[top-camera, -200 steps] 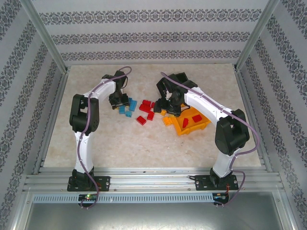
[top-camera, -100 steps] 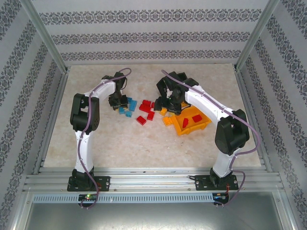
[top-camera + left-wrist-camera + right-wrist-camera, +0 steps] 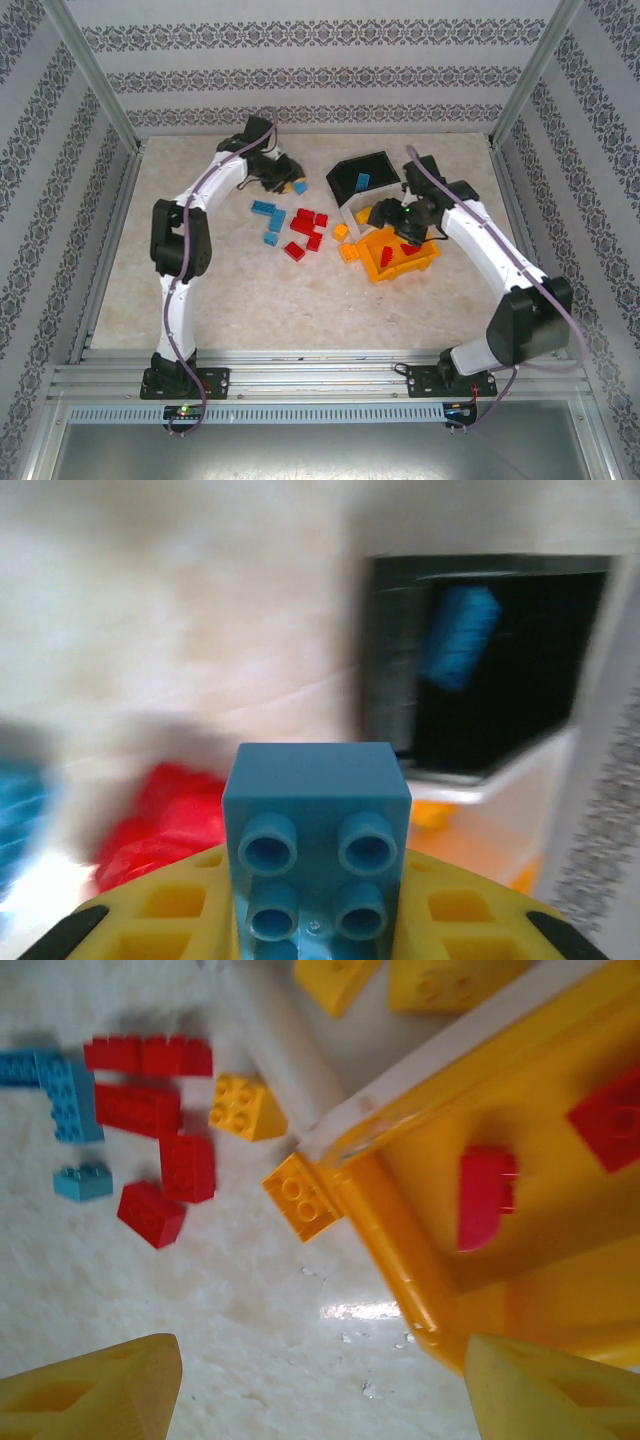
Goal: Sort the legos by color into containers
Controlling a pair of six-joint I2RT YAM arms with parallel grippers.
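Note:
My left gripper is shut on a light blue lego, held above the table just left of the black container. Another blue lego lies inside that bin. My right gripper hangs open and empty above the back edge of the orange container, which holds two red legos. A white container sits between the black and orange ones.
Loose legos lie between the arms: blue ones, red ones and orange-yellow ones. Open table stretches in front of them, toward the arm bases.
My left gripper closed on a blue lego, lifted it and carried it back and right toward the black bin. My right arm swung right, uncovering the bins.

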